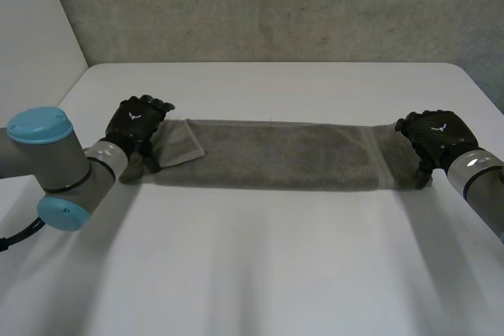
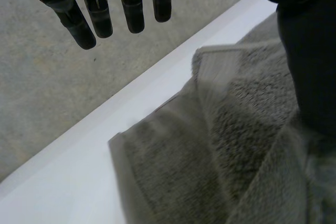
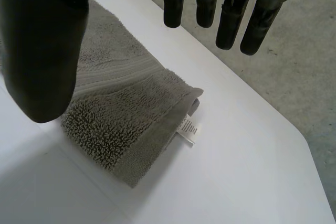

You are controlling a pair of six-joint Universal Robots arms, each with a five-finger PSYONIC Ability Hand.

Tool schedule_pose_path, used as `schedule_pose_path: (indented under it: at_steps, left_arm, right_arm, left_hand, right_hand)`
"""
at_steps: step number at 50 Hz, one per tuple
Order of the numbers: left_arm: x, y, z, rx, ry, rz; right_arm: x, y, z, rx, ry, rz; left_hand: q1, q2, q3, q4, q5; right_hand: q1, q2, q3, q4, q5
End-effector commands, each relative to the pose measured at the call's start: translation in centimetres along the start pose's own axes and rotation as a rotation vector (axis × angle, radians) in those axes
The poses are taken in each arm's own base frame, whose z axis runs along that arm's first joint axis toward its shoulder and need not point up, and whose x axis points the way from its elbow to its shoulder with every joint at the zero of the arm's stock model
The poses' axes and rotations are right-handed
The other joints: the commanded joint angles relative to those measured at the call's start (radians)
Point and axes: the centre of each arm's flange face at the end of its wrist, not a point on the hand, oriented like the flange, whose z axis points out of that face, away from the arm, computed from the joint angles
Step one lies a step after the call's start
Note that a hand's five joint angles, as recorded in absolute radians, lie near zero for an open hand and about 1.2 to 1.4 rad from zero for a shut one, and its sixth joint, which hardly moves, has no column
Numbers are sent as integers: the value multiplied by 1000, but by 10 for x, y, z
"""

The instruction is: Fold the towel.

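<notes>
The fingers (image 2: 131, 9) of the left hand (image 1: 138, 120) are straight and spread, held in the air clear of the cloth with nothing between them. Its thumb (image 2: 310, 51) reaches down beside the bunched end of the towel (image 1: 283, 155); I cannot tell whether it presses on the cloth. The fingers (image 3: 231, 19) of the right hand (image 1: 437, 135) are straight and loose as well, above the table and closed on nothing. Its thumb (image 3: 42, 51) hangs over the towel's other end.

The towel is grey terry, folded into a long narrow strip that lies across the middle of the white table (image 1: 260, 257), one hand at each end. At the left end a flap is turned back over the strip at a slant.

From the left wrist, the towel (image 2: 236, 145) shows its looped pile, a flat woven band near the hem, and a raised, creased fold under the palm. From the right wrist, the towel (image 3: 121, 108) lies flat in layers, its corner square, with a small white label (image 3: 189, 129) sticking out from the hem onto the table. The head view shows neither the label nor the pile, but it does show the whole strip.
</notes>
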Motion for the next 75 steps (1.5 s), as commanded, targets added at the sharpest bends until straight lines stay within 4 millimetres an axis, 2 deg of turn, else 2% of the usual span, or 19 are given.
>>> schedule_pose_path:
  at_steps: [1, 4, 6, 8, 17, 25, 41, 48, 49, 50, 51, 52, 64, 69, 75]
  left_arm:
    - [-37, 7, 6, -52, -211, 64]
    - [-45, 7, 6, -63, -272, 65]
    - [-57, 6, 6, -82, -371, 67]
    - [-58, 6, 5, -90, -390, 65]
    - [-42, 2, -6, -96, -324, 57]
    - [-21, -9, -14, -82, -277, 59]
    - [-19, -28, -25, -33, -240, -15]
    - [-17, -30, -27, -29, -230, -21]
    - [-17, -30, -27, -29, -230, -21]
    - [-17, -30, -27, -29, -230, -21]
    - [-16, -30, -27, -30, -228, -21]
    - [-16, -30, -27, -30, -228, -21]
    - [-16, -36, -30, -20, -229, -21]
    - [-18, -42, -34, -10, -234, -21]
    - [-20, -50, -38, 4, -239, -18]
  right_arm:
    - [-1, 2, 0, -5, -1, 2]
    - [-1, 2, 0, -3, -2, 2]
    - [-1, 2, 0, -2, -1, 0]
    - [-1, 2, 1, -1, -2, 0]
    - [-3, 7, 3, -12, -10, 4]
    - [-1, 15, 10, -22, -6, 9]
    - [-6, 36, 25, -62, -37, 26]
    - [-7, 40, 29, -68, -38, 24]
    - [-7, 41, 31, -68, -38, 24]
    - [-7, 41, 31, -68, -38, 24]
    - [-6, 41, 32, -68, -32, 23]
    - [-3, 41, 33, -70, -19, 24]
    - [26, 43, 39, -76, 49, 37]
    - [59, 52, 38, -111, 115, 13]
    - [82, 56, 35, -174, 150, -74]
  left_hand:
    - [-57, -48, -31, -54, -185]
    - [-57, -48, -31, -54, -185]
    - [-60, -51, -34, -57, -188]
    - [-60, -51, -34, -57, -188]
    - [-63, -54, -37, -60, -191]
    - [-63, -54, -37, -60, -191]
    - [-63, -54, -37, -60, -191]
    - [-63, -54, -37, -60, -191]
    - [-63, -54, -37, -60, -191]
    - [-63, -54, -37, -60, -191]
    - [-63, -54, -37, -60, -191]
    - [-63, -54, -37, -60, -191]
    - [-63, -54, -37, -60, -191]
    - [-63, -54, -37, -60, -191]
    - [-66, -57, -40, -63, -194]
  right_hand:
    - [55, 62, 63, 78, 51]
    - [58, 65, 66, 81, 54]
    - [87, 94, 95, 110, 83]
    - [125, 132, 133, 148, 121]
    - [342, 349, 350, 365, 338]
    - [369, 376, 377, 392, 365]
    - [402, 408, 409, 424, 398]
    - [431, 438, 439, 454, 427]
    - [585, 592, 593, 608, 581]
    - [587, 593, 594, 609, 582]
    - [889, 896, 896, 911, 885]
    - [1103, 1110, 1111, 1126, 1099]
    - [1105, 1112, 1113, 1128, 1101]
    - [1105, 1112, 1113, 1128, 1101]
    - [1105, 1112, 1113, 1128, 1101]
